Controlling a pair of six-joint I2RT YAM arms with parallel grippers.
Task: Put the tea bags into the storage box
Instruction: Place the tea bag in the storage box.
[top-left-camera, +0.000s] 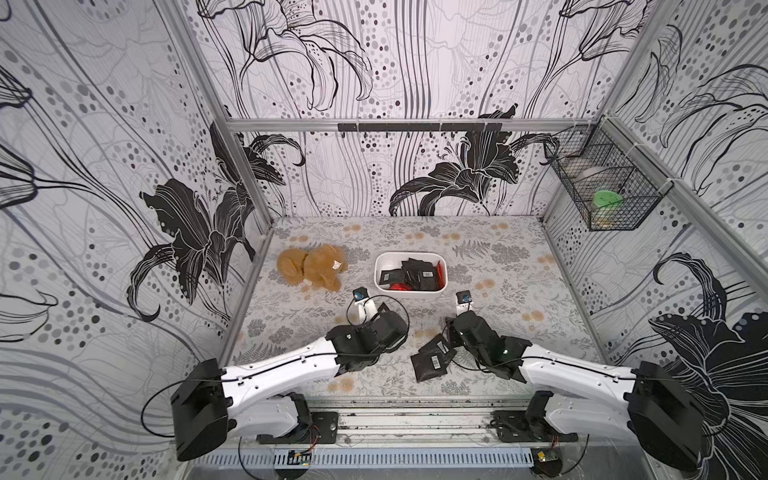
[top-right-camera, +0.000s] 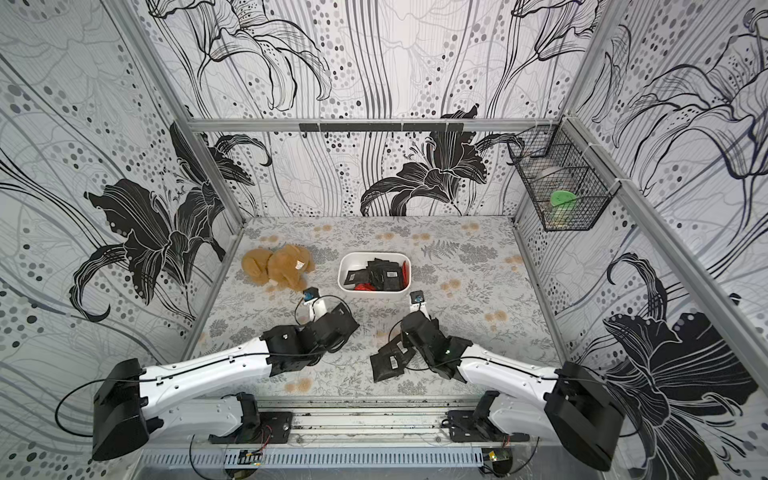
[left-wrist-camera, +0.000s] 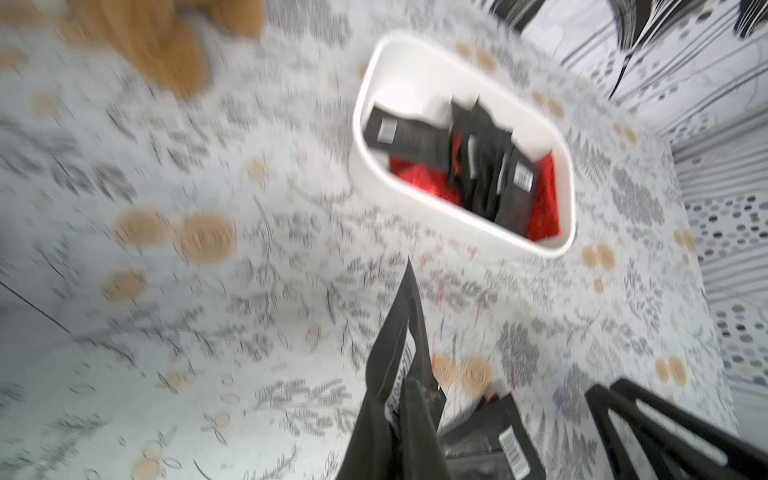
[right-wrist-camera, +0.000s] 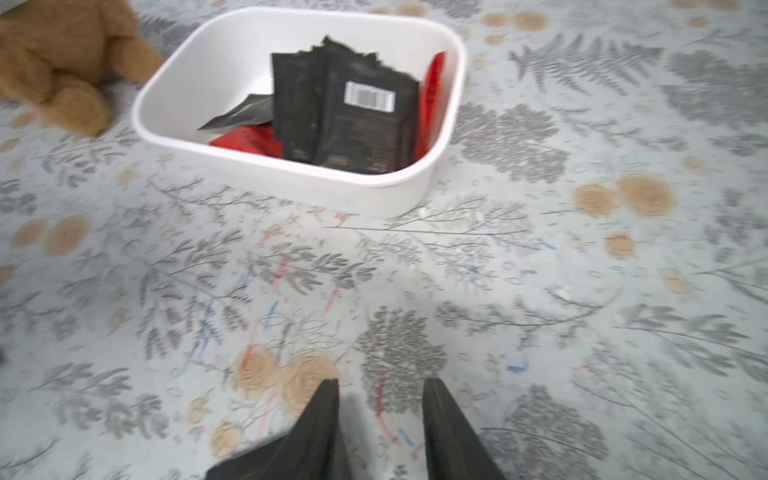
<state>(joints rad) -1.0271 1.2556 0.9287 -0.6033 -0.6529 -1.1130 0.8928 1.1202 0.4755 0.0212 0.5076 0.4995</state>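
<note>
Much bare floral tablecloth (right-wrist-camera: 540, 291) fronts the rim of the white rounded plastic storage box (right-wrist-camera: 291, 170); left gripper (left-wrist-camera: 399, 399) pinches a black flat tea sachet (left-wrist-camera: 405, 316), right gripper (right-wrist-camera: 380, 415) gapes empty.

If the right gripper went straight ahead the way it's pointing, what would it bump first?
Probably the tablecloth, since the open right gripper tilts downward. If it runs flatter, the near wall of the storage box. Depth is unclear.

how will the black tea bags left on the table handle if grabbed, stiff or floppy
Probably light and fairly floppy: the loose tea bags lie flat, overlapping, and ones in the storage box lean creased. Likely slick, since one there shows a sheen; a push would probably slide them, not tip them.
</note>
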